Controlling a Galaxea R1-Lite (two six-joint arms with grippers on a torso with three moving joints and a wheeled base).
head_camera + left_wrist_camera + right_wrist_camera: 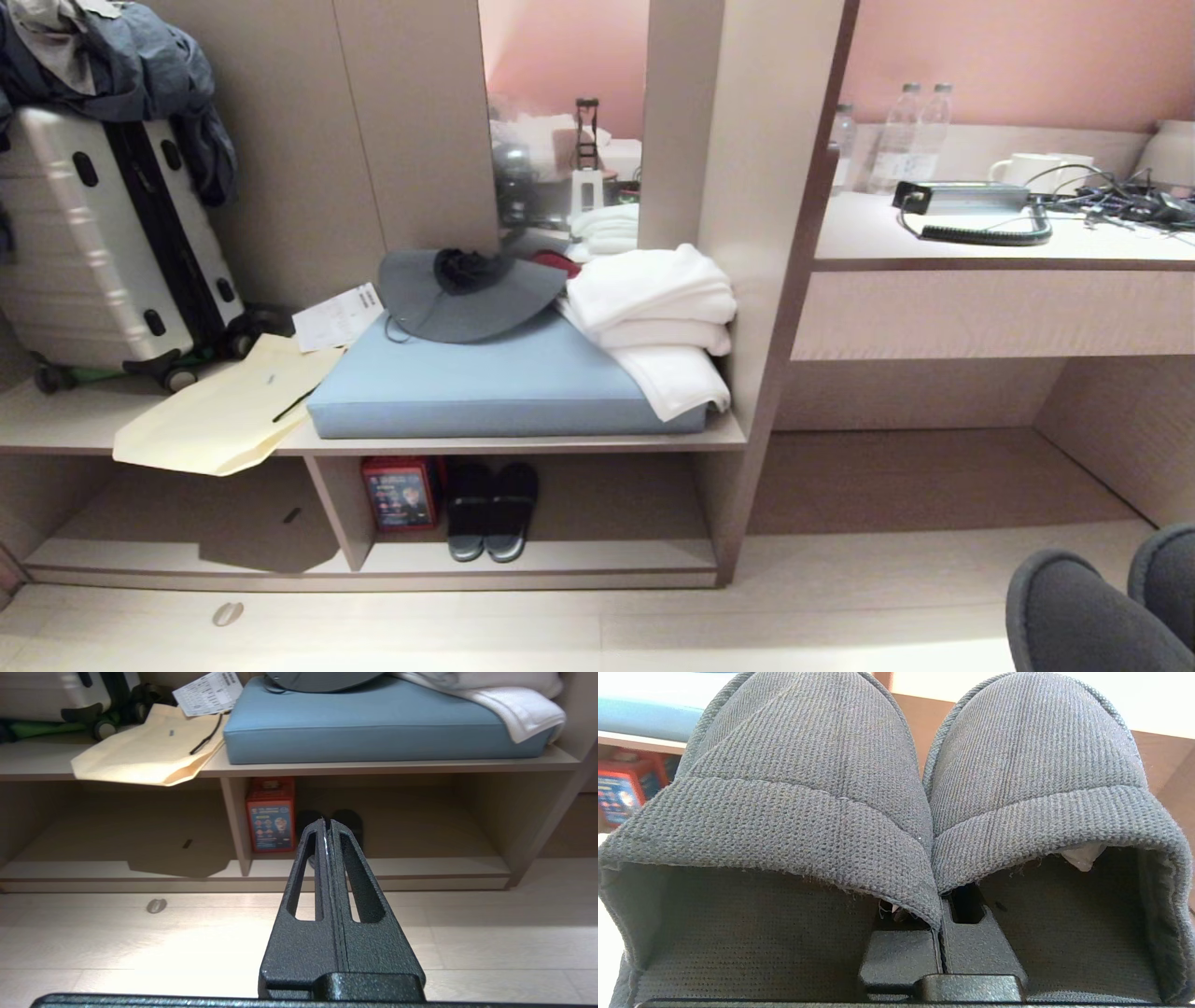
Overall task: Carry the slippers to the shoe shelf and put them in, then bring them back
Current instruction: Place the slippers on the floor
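The slippers [808,788], a charcoal knitted pair, hang side by side from the right end effector [941,947]. Its jaws are pressed narrow on what looks like the two inner edges where the slippers meet, though the fabric hides the fingertips. They are off the floor, with the shoe shelf [607,555] well ahead of the end effector and lower than it.

The grip is on soft cloth at one seam only. If either edge slides out during the carry, I judge that one slipper would drop, or both would sag and catch the shelf's front lip. The space beyond the end effector is also partly taken, so pushing straight in could shove the things already there.

The shelf compartment ahead of the left end effector [325,823] holds a red box [401,493] standing against the upright divider [341,509]. A dark pair of shoes [492,511] lies just beside the box. The compartment's far side is bare board. The left end effector is closed on nothing and points at that dark pair from well back.
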